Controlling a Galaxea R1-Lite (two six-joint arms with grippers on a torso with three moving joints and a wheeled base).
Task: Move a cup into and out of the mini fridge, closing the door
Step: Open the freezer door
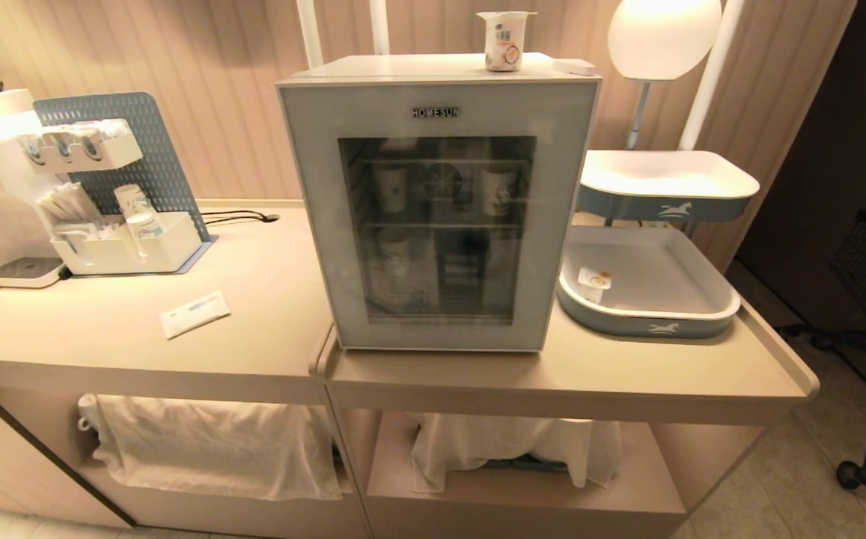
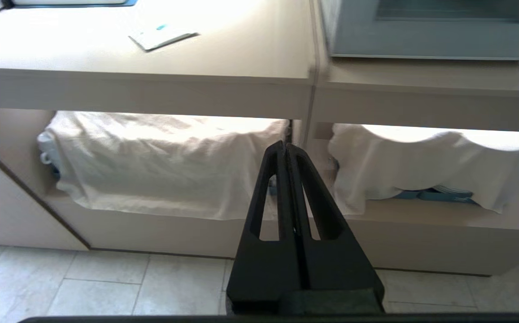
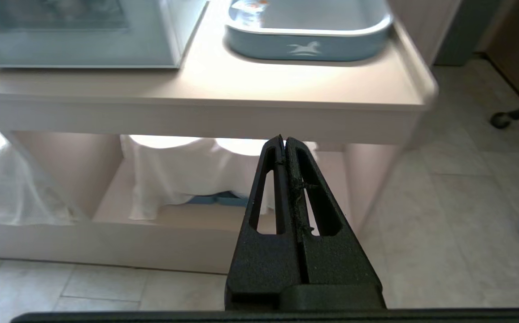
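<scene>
Cup (image 1: 596,283) in tray (image 1: 650,322) right of fridge (image 1: 440,202)

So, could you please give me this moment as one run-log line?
door: closed | cup: in tray beside mini fridge | left end effector: shut, moving low | right end effector: shut, moving low

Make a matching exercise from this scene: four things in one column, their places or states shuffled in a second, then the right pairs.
Things:
1. cup
2. door
3. tall cup
4. left gripper

Places or states:
A. on top of the mini fridge
B. shut and empty, below the counter edge
C. closed
D. in the lower grey tray

Pairs: 1-D, 2-C, 3-A, 4-B
</scene>
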